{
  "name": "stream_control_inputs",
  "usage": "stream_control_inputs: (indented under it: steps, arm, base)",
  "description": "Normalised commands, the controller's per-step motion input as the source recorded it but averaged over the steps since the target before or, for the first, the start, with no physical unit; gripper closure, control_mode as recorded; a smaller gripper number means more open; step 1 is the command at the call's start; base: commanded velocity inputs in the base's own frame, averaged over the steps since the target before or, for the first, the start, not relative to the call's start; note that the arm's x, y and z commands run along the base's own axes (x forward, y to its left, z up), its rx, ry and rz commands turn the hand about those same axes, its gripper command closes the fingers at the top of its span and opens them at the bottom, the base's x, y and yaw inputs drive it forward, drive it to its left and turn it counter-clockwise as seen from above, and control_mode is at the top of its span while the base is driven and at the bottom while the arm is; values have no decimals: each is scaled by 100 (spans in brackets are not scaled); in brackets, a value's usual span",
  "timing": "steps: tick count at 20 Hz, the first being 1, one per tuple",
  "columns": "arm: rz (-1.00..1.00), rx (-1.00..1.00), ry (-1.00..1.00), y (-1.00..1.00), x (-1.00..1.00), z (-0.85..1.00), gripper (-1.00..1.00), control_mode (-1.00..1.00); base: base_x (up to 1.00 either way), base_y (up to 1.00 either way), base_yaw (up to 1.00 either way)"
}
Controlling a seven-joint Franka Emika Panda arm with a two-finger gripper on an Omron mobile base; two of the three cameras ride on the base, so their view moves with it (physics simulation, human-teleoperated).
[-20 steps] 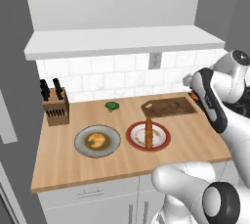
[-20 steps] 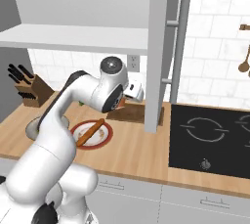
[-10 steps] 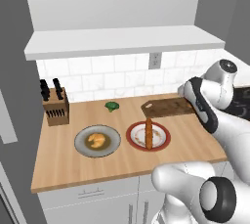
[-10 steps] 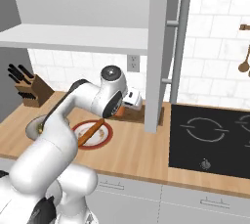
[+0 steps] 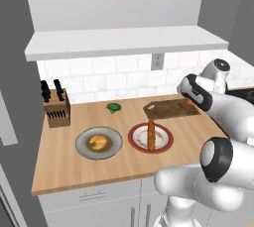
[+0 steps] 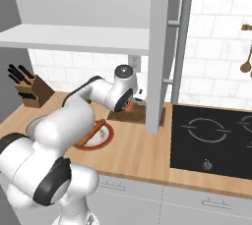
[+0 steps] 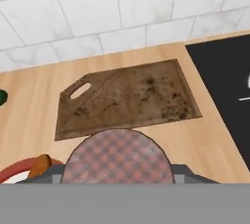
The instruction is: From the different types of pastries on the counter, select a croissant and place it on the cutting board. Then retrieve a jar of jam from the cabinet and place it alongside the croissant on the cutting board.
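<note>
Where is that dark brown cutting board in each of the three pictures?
Left base view: cutting board lies right of centre, at the back of the counter, behind the red-rimmed plate.
Right base view: it sits mid-frame, partly behind the arm, beside the grey upright panel.
Hand view: it lies across the middle, handle hole at left.
Shared landmark: the red-rimmed plate, close to the board in all three.
</note>
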Motion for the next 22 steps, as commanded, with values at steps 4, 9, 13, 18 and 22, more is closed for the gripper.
stream_control_inputs:
  steps: [4, 9, 13, 18, 22]
  arm:
    - [8, 0, 0, -61, 100, -12, 100, -100]
    - [3, 0, 1, 3, 22, -19, 100, -100]
    - [3, -12, -12, -17, 82, -59, 100, -100]
    - [2, -4, -5, -5, 38, -32, 100, -100]
    - [0, -19, 0, 0, 25, -70, 100, -100]
  base:
    - [0, 0, 0]
    - [0, 0, 0]
    - [0, 0, 0]
    - [0, 0, 0]
    - [0, 0, 0]
